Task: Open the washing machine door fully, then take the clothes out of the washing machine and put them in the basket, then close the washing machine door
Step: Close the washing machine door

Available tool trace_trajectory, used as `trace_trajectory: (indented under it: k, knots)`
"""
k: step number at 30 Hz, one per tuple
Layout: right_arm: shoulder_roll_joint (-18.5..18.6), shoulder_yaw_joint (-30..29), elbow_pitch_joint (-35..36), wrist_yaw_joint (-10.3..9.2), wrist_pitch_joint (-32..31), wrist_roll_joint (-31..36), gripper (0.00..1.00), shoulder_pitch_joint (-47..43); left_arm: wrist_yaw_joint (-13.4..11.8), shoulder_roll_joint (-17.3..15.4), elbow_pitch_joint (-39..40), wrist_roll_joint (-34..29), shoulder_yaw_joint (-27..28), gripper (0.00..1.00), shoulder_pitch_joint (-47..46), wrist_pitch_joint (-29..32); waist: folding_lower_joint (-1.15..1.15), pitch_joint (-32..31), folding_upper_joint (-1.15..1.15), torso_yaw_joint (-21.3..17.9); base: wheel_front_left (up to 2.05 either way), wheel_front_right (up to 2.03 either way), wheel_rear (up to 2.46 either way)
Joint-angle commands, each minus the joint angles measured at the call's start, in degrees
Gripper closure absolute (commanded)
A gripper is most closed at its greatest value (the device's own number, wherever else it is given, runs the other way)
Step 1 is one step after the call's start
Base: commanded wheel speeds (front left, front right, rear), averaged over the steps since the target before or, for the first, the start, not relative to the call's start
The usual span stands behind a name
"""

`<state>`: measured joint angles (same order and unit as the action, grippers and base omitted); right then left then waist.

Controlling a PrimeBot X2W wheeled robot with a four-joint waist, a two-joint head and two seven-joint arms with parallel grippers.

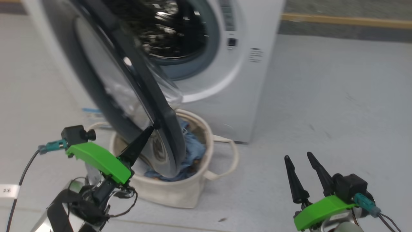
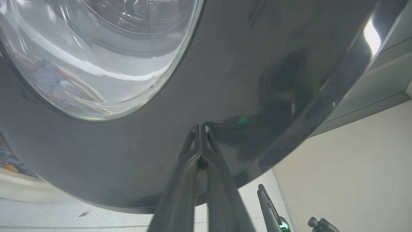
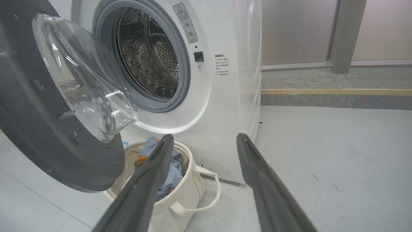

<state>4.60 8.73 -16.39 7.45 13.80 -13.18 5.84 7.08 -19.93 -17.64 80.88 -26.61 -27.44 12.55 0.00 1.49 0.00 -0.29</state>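
Observation:
The white washing machine (image 1: 244, 80) stands with its door (image 1: 167, 129) swung partly open over the cream basket (image 1: 180, 193). Blue printed clothes (image 1: 194, 151) lie in the basket. My left gripper (image 1: 148, 129) is shut, and its tip touches the door's glossy black outer rim (image 2: 225, 64); in the left wrist view the left gripper (image 2: 201, 126) presses against that rim. My right gripper (image 1: 297, 155) is open and holds nothing, low on the right above the floor. In the right wrist view the right gripper (image 3: 203, 138) faces the basket (image 3: 186, 199), the clothes (image 3: 170, 174) and the steel drum (image 3: 151, 54), where no fabric shows.
The door's clear glass bowl (image 3: 83, 77) bulges toward the porthole. The pale grey floor (image 1: 338, 112) stretches to the right of the machine. A raised step with a yellow edge (image 3: 338, 91) runs along the back wall.

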Motion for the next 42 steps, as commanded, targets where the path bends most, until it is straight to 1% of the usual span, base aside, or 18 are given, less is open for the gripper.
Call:
trace_trajectory:
  k: [1, 5, 9, 13, 18, 19, 20, 21, 25, 29, 31, 33, 37, 40, 42]
  knots:
    - [-0.3, 1.1, 2.0, 0.03, 0.9, 0.2, 0.0, 2.7, 0.4, -2.2, 1.8, 0.3, 2.0, 1.0, -3.2, -0.8, 0.0, 0.8, 0.0, -3.5, 0.0, 0.0, 0.0]
    - [-0.5, 1.1, 1.9, 0.03, 1.0, 0.1, 0.0, 3.2, 0.4, -3.5, 0.2, 0.3, 1.9, 1.0, -3.7, -3.3, 0.0, 1.4, 0.0, -7.1, 0.0, 0.0, 0.0]
    - [-0.6, 0.9, 1.8, 0.03, 1.1, 0.0, 0.0, 3.6, 0.4, -4.7, -1.5, 0.4, 1.7, 1.0, -4.5, -5.8, 0.0, 1.9, 0.0, -9.6, 0.0, 0.0, 0.0]
    - [-0.7, 0.5, 1.6, 0.03, 1.2, 0.0, 0.0, 3.7, 0.4, -5.6, -2.6, 1.4, 1.7, 1.0, -4.7, -8.0, 0.0, 1.6, 0.0, -10.8, 0.0, 0.0, 0.0]
    - [-0.7, -0.5, 1.9, 0.03, 1.2, 0.2, 0.0, 3.5, 0.4, -7.6, -2.3, 1.3, 0.8, 1.0, -4.1, -10.0, 0.0, 1.0, 0.0, -10.6, 0.0, 0.0, 0.0]
    - [-0.7, -0.6, 2.0, 0.03, 1.2, 0.2, 0.0, 3.5, 0.4, -8.1, -2.3, 0.9, 0.6, 0.97, -4.0, -10.7, 0.0, 0.8, 0.0, -10.4, 0.0, 0.0, 0.0]
    - [-0.7, -0.7, 2.0, 0.03, 1.2, 0.3, 0.0, 3.4, 0.4, -8.4, -2.7, 1.0, 0.8, 0.61, -3.7, -11.6, 0.0, 0.5, 0.0, -10.2, 0.0, 0.0, 0.0]
    - [-0.7, -0.7, 1.9, 0.03, 1.2, 0.3, 0.0, 3.3, 0.4, -8.8, -3.1, 1.0, 1.1, 0.01, -3.4, -12.6, 0.0, 0.2, 0.0, -10.2, 0.0, 0.0, 0.0]
    - [-0.7, -0.8, 2.1, 0.03, 1.2, 0.3, 0.0, 3.3, 0.4, -12.4, -3.4, -1.5, 1.9, 0.0, -1.1, -18.1, 0.0, -1.0, 0.0, -10.1, 0.0, 0.0, 0.0]
    - [-0.7, -1.2, 2.3, 0.03, 1.2, 0.4, 0.0, 3.0, 0.4, -17.1, -4.7, -6.4, 2.8, 0.0, 2.0, -24.4, 0.0, -1.8, 0.0, -9.9, 0.0, 0.0, 0.0]
    - [-0.6, -1.3, 2.3, 0.03, 1.2, 0.5, 0.0, 2.7, 0.1, -19.0, -5.7, -9.3, 3.4, 0.0, 3.7, -26.0, 0.0, -2.1, 0.0, -9.6, 0.0, 0.0, 0.0]
    - [-0.5, -1.5, 2.4, 0.03, 1.2, 0.5, 0.0, 2.5, -0.8, -20.4, -6.2, -12.4, 4.4, 0.0, 5.1, -27.0, 0.0, -2.4, 0.0, -9.1, 0.0, 0.0, 0.0]
    - [-0.4, -1.9, 2.6, 0.03, 1.2, 0.6, 0.0, 2.1, -3.3, -21.7, -5.7, -19.4, 7.7, 0.0, 8.5, -27.5, 0.0, -2.8, 0.0, -8.3, 0.0, 0.0, 0.0]
    - [-0.3, -1.7, 2.6, 0.03, 1.2, 0.6, 0.0, 2.2, -5.4, -21.0, -4.1, -25.3, 12.8, 0.0, 11.7, -27.5, 0.0, -3.0, 0.0, -8.0, 0.0, 0.0, 0.0]
    - [-0.3, -1.7, 2.6, 0.03, 1.2, 0.6, 0.0, 2.4, -6.1, -20.0, -2.8, -28.5, 16.2, 0.0, 14.0, -27.5, 0.0, -3.2, 0.0, -7.8, 0.0, 0.0, 0.0]
